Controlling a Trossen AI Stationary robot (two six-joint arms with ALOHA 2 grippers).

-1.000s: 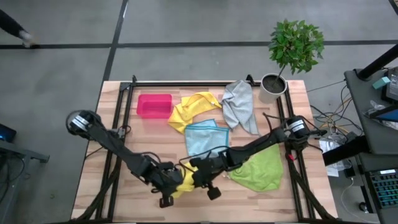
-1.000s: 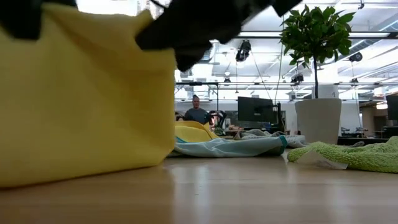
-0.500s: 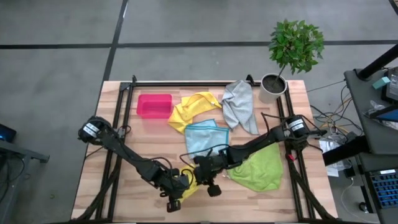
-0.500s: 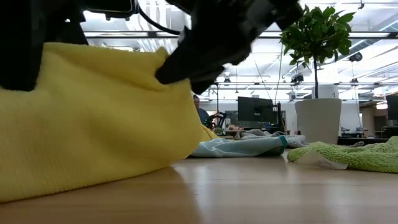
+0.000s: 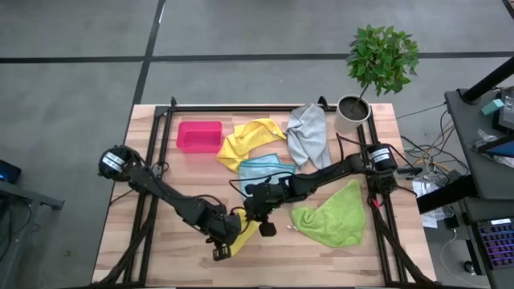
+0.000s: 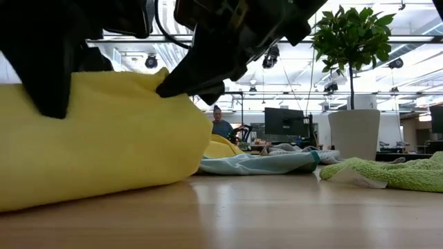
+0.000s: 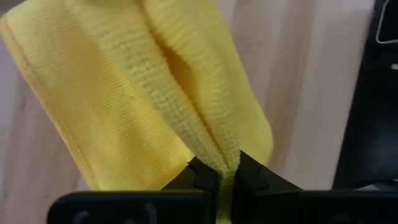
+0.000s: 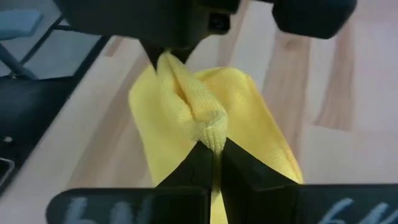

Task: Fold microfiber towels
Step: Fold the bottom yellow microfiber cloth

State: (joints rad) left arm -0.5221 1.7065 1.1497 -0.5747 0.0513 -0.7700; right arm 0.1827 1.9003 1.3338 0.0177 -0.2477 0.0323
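Note:
A yellow microfiber towel [image 5: 247, 234] hangs bunched between my two grippers near the table's front middle; in the low view it fills the left [image 6: 97, 145]. My left gripper [image 5: 229, 238] comes in from the left and is shut on it. My right gripper [image 5: 259, 218] comes in from the right and is shut on it too, close beside the left one. A second yellow towel [image 5: 253, 138], a light blue one [image 5: 263, 172], a grey one [image 5: 309, 132] and a lime green one [image 5: 333, 213] lie crumpled on the table. My left gripper pinches a bunched-up fold of the yellow towel [image 7: 219, 155] between its two fingers, several layers together. The fingers slant down from the table's left. The towel hangs below them, and its lower part [image 6: 104, 187] rests on the table. My right gripper pinches another gathered fold of the same towel [image 8: 208, 134] between its two fingers, several layers together. It comes slanting down from the table's right, a short way from the left gripper's hold [image 8: 166, 62]. The cloth sags slack between the two holds.
A pink bin [image 5: 199, 136] stands at the far left of the table and a potted plant [image 5: 353, 108] at the far right corner. Bare wood lies along the front edge [image 5: 321, 265]. A person sits in the room beyond the table [image 6: 220, 124].
Both grippers stay shut on the yellow towel and have sunk a little. My right gripper has gone toward the table's far edge and slightly left; my left has moved slightly toward the far edge too. The towel's top has come down and the cloth has settled, bulging, onto the table.

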